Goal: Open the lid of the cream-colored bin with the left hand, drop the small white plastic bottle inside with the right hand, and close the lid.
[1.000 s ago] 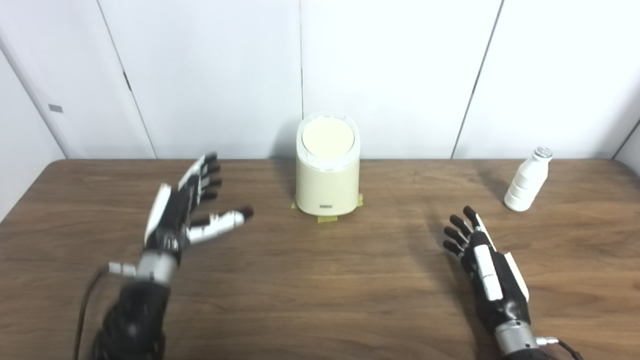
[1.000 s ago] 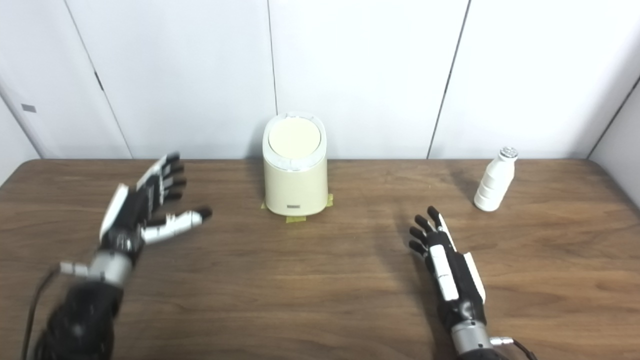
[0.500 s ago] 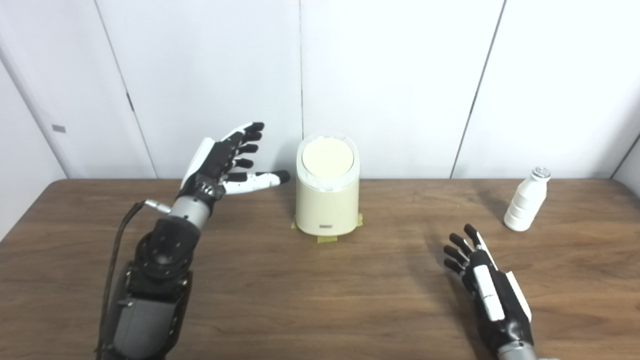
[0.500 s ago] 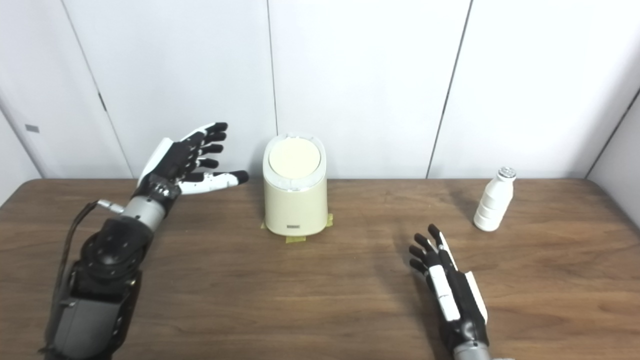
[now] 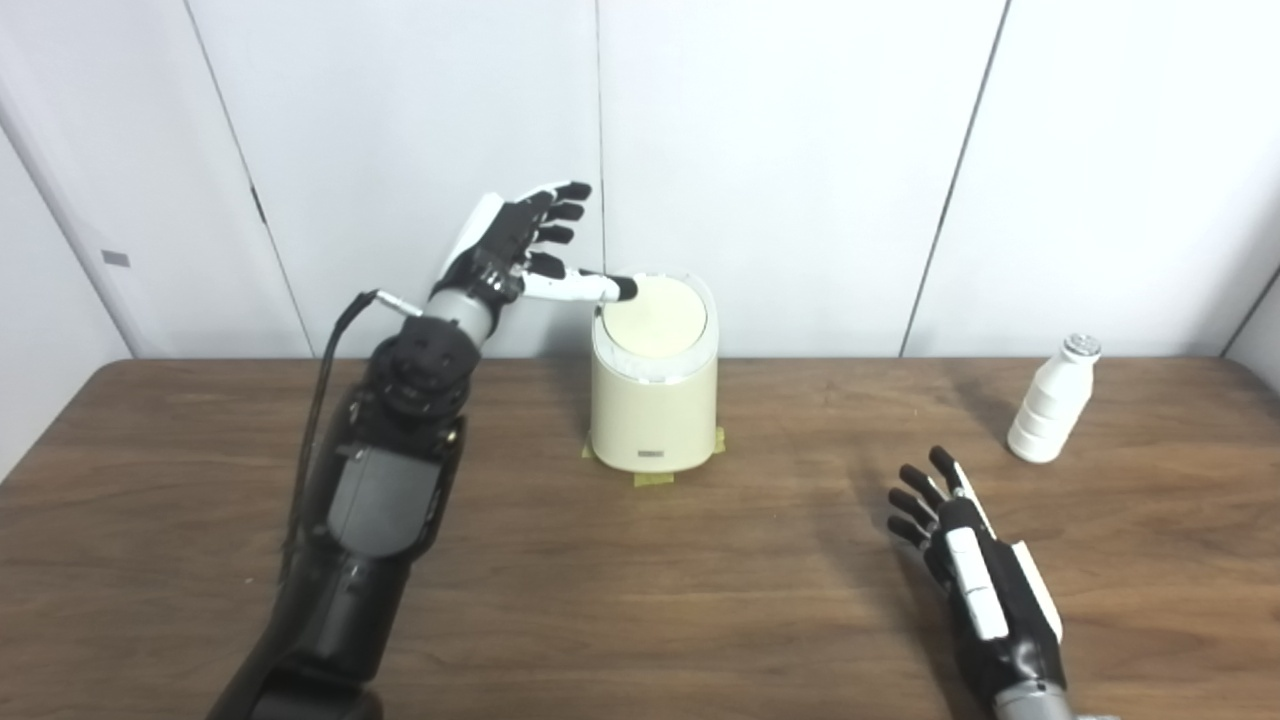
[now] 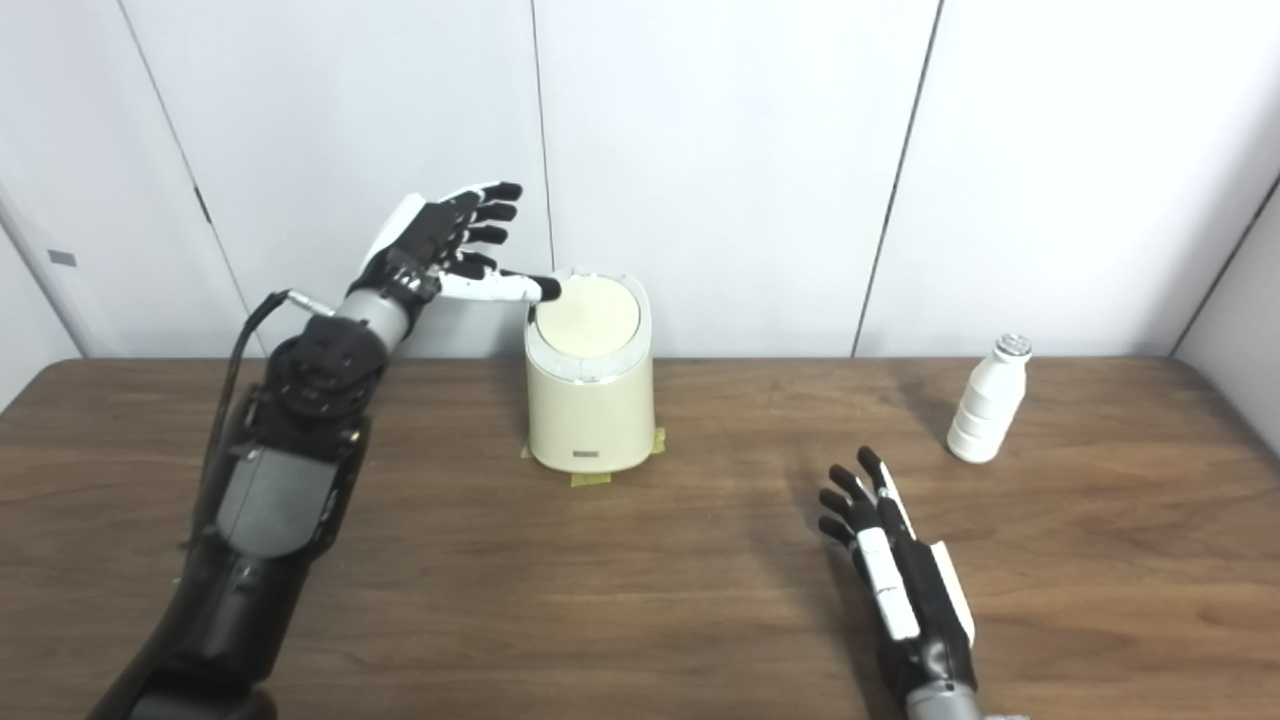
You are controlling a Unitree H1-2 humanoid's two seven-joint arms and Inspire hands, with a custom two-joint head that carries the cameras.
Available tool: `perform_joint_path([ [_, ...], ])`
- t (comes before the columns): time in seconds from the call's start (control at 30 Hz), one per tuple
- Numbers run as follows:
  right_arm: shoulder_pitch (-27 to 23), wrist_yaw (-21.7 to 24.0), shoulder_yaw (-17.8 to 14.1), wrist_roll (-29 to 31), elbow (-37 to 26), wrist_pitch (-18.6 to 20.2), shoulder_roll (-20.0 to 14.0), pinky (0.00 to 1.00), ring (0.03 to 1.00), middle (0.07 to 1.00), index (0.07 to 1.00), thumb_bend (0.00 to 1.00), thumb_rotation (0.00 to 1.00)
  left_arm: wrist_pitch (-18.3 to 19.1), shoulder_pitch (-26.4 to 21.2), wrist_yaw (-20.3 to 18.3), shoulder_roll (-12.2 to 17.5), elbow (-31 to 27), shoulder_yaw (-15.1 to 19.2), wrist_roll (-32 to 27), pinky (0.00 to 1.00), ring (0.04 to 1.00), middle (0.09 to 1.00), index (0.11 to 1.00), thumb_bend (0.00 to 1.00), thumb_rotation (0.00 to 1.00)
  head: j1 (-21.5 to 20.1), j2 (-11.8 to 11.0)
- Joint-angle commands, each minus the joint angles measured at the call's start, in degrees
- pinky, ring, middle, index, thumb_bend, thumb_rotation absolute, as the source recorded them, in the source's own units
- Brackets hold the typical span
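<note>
The cream-colored bin [image 5: 652,400] stands near the table's back edge with its round lid [image 5: 654,317] lying flat and closed. My left hand [image 5: 520,252] is raised beside the bin's upper left, open, its thumb reaching over the lid's left rim; whether it touches is unclear. A small white plastic bottle [image 5: 1050,400] with a silvery cap stands upright at the far right. My right hand [image 5: 965,560] rests low over the table front right, open and empty, well short of the bottle.
Yellow tape [image 5: 655,476] marks the bin's footing on the brown wooden table [image 5: 600,580]. White wall panels [image 5: 800,150] rise directly behind the bin and the bottle.
My left hand has risen from low over the table's left side and swung right to the bin's lid. The view tilted up slightly at first. The right hand, bin and bottle stayed put.
</note>
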Motion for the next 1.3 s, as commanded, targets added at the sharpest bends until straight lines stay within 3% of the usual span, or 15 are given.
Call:
perform_joint_path([
  [0.0, -0.4, -0.4, 0.6, -0.1, 0.8, -2.4, 1.2, 0.83, 0.873, 0.907, 0.976, 0.59, 0.89, -0.1, -5.4, -0.3, 0.2, 1.2, -0.3, 2.2, 0.73, 0.843, 0.884, 0.899, 0.91, 0.07, -0.2, 0.1],
  [0.23, -0.8, -1.1, 0.5, -0.7, 0.4, -2.5, 2.0, 0.81, 0.865, 0.899, 0.969, 0.57, 0.89, -0.3, -10.0, 2.2, -0.9, 8.8, -1.4, 3.3, 0.73, 0.816, 0.886, 0.913, 0.95, 0.0, -1.0, 0.2],
  [0.43, -0.9, -1.5, 0.6, -0.9, -0.7, -1.7, 2.6, 0.82, 0.871, 0.907, 0.972, 0.58, 0.89, -1.1, -11.4, 4.2, 0.3, 11.0, -8.0, 8.1, 0.6, 0.728, 0.847, 0.901, 0.97, 0.0, -1.2, 0.6],
  [0.53, -1.0, -1.5, 0.5, -0.5, -0.7, -1.7, 2.7, 0.83, 0.873, 0.912, 0.977, 0.58, 0.89, -2.1, -10.9, 5.1, 0.8, 11.3, -10.9, 10.4, 0.7, 0.805, 0.848, 0.87, 0.98, 0.0, -1.4, 0.8],
  [0.7, -1.1, -1.5, 0.4, 0.1, -1.4, -1.3, 3.0, 0.83, 0.874, 0.909, 0.972, 0.57, 0.87, -3.4, -10.5, 5.2, 1.7, 12.0, -13.7, 12.5, 0.68, 0.815, 0.862, 0.863, 0.98, 0.0, -1.7, 1.1],
  [1.07, -1.3, -1.4, 0.4, 0.1, -1.5, -1.9, 2.8, 0.82, 0.867, 0.904, 0.976, 0.59, 0.87, -2.1, -9.5, 2.5, 3.0, 10.6, -16.4, 12.8, 0.67, 0.82, 0.885, 0.867, 0.98, 0.0, -1.8, 1.7],
  [1.27, -1.2, -1.3, 0.4, 0.8, -1.9, -1.6, 3.1, 0.81, 0.865, 0.901, 0.971, 0.6, 0.86, -3.3, -8.6, 2.2, 3.6, 10.6, -17.0, 12.9, 0.71, 0.824, 0.876, 0.872, 0.97, 0.0, -2.2, 2.0],
])
